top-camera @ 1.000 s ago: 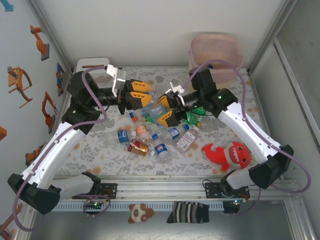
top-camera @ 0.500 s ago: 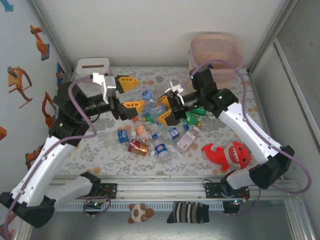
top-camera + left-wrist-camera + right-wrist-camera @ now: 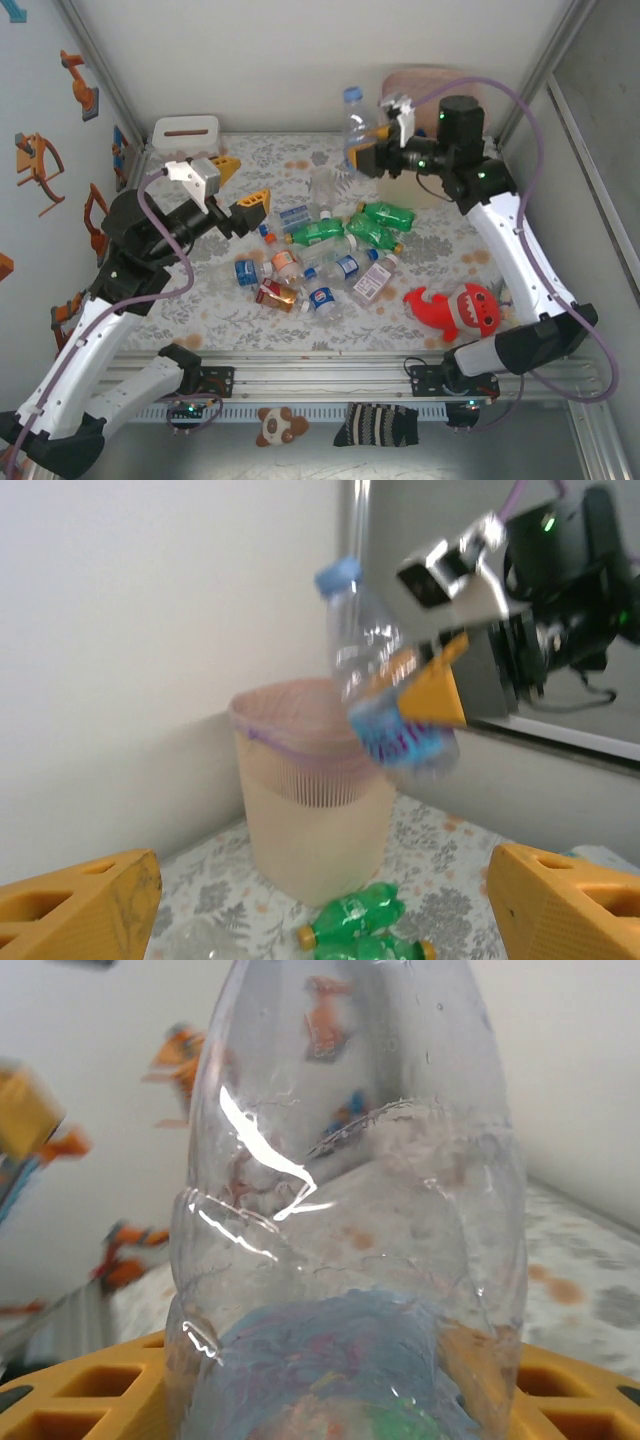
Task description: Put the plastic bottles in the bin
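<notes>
Right tool point(image 3: 368, 157) is clamped on a clear bottle point(image 3: 355, 125), jaws pressed in on its lower body, and from the right wrist you can see the yellow fingers point(image 3: 85, 1400) hugging either side of the blue label point(image 3: 330, 1360). The bottle stands upright in the grip with its blue cap point(image 3: 352, 96) on top, held well up off the tabletop point(image 3: 250, 312). The bin point(image 3: 425, 77) is right there at the far right corner, just behind and beside the tool. The left wrist camera shows the bottle above the level of the pink rim, but whether it sits over the opening I can't tell. Over to the left tool point(image 3: 240, 183): jaws spread wide, nothing between them, hanging above the left side of the tabletop and facing across toward the bin. Between the two arms lie three green bottles point(image 3: 322, 232) with yellow caps, close together on their sides. Nearer the arm bases, more plastic bottles point(image 3: 322, 298) are scattered in a loose cluster, clear ones with blue, red and orange labels, all lying down. A red plush shark point(image 3: 455, 308) sits at the near right, apart from the cluster. A white box point(image 3: 185, 130) with a slot rests at the far left corner.
</notes>
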